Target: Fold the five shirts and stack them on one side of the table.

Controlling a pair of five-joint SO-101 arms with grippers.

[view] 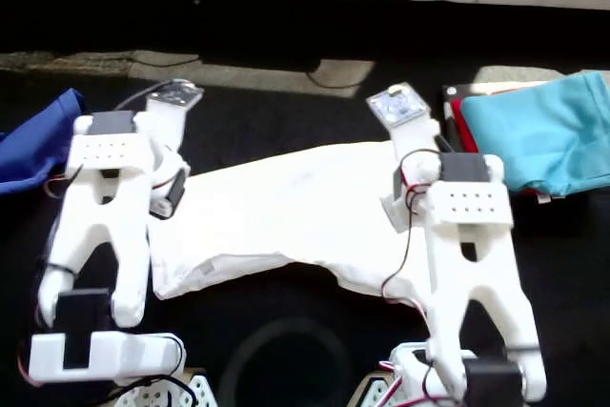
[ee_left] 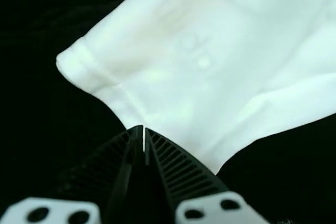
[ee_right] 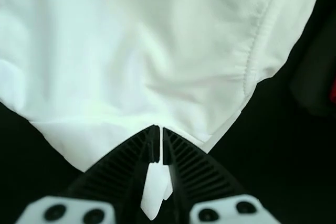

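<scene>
Right hand (ee_right: 159, 128) is pointing down, pinching the white shirt (view: 286, 207); left hand (ee_left: 140, 128) is sitting clenched at its hem. High view is showing a teal shirt (view: 543, 131) upper right.

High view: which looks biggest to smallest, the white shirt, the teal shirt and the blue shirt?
Spread-out white cloth shirt
Folded teal cloth shirt
Crumpled blue cloth shirt, partly cut off by the picture's edge

White shirt (view: 286, 207) of smooth matt cloth with a stitched hem, table (view: 286, 121) covered in matt black fabric, left hand (ee_left: 143, 130) and right hand (ee_right: 159, 130) of ribbed matt black plastic, teal shirt (view: 543, 135) of soft creased cloth
</scene>
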